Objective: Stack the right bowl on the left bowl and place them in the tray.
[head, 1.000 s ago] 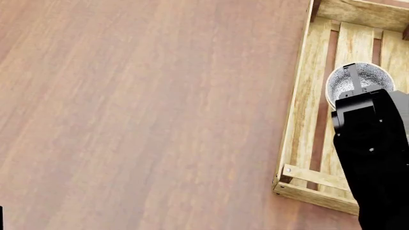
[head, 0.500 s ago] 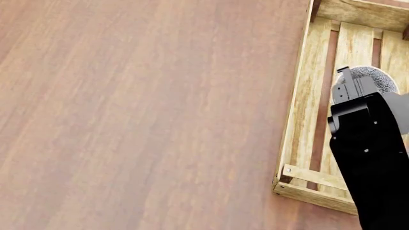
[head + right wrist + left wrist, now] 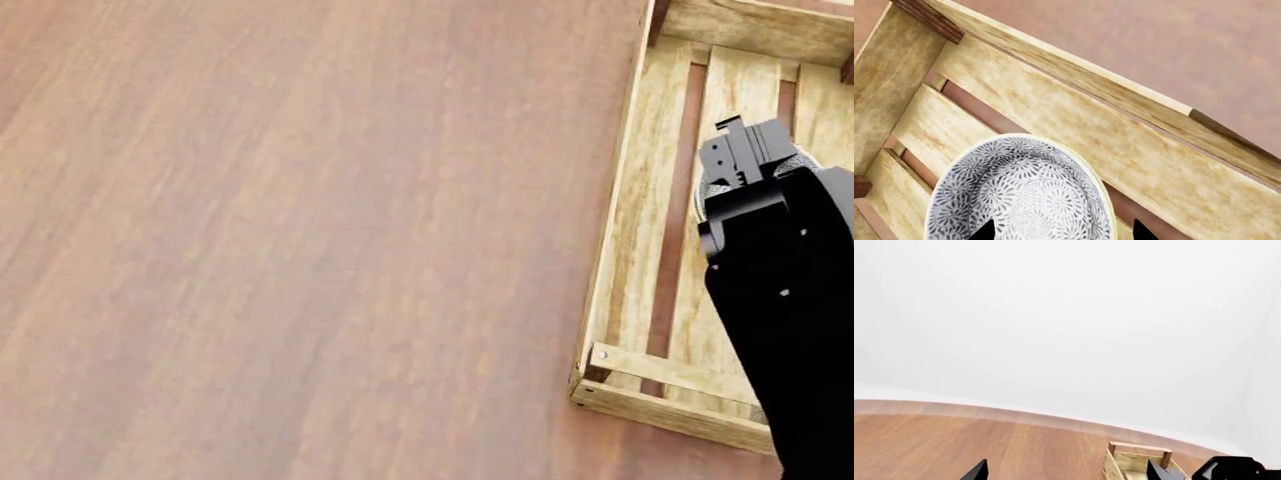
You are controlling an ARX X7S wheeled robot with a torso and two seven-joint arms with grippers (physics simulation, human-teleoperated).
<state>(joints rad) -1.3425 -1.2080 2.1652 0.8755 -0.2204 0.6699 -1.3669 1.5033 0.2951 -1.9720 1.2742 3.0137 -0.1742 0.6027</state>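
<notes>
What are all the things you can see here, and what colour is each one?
Patterned bowl: one seen (any second bowl beneath is hidden), white with grey flower print, resting on the crate's slats.
Pale wooden slatted crate: one, light tan, at the table's right side.
Wooden table: one, reddish brown, under everything.
Wall: plain white, behind the table.
Right gripper: one, black, open, fingertips either side above the bowl.
Left gripper: one, black, open, holding nothing.

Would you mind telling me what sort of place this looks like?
Probably a bare simulated test room: a wide reddish-brown wooden table, blank white walls behind it, and only a pale slatted tray holding a patterned bowl.
</notes>
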